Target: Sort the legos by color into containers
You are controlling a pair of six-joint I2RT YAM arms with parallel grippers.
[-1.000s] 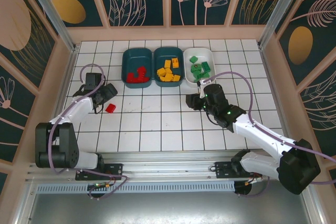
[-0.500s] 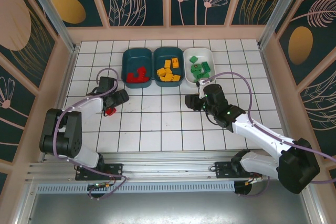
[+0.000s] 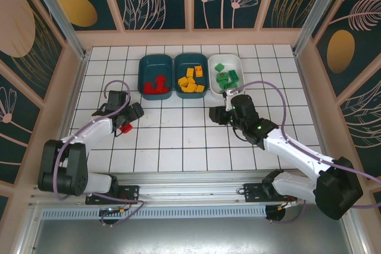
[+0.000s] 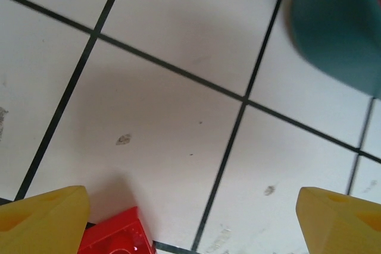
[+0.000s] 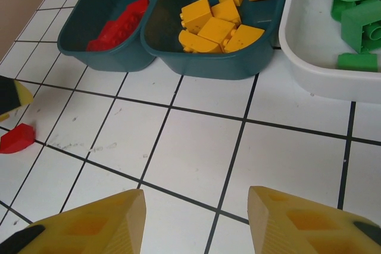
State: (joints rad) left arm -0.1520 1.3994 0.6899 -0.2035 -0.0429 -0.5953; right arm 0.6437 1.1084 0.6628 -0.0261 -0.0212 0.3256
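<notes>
One loose red lego [image 3: 125, 127] lies on the white tiles left of centre. My left gripper [image 3: 130, 119] is low over it and open. In the left wrist view the red lego [image 4: 116, 237] sits just inside the left fingertip [image 4: 44, 217], with a wide gap to the other one. Of the containers, the left teal tray [image 3: 144, 63] holds red legos [image 3: 156, 83], the middle teal tray [image 3: 180, 62] holds yellow ones [image 3: 190, 80], and the white tray [image 3: 238, 63] holds green ones [image 3: 226, 77]. My right gripper [image 3: 218, 113] hangs open over bare tile in front of the trays, with nothing in it.
The tiled floor is walled by a raised wooden rim [image 3: 190, 38] at the back and both sides. The three trays stand side by side at the back centre. In the right wrist view the red lego [image 5: 15, 138] lies far left, well apart from the teal tray's wall [image 5: 119, 60].
My left gripper swung in over the red lego, which shifted slightly nearer. Its jaws opened a little wider. The right arm has barely moved.
</notes>
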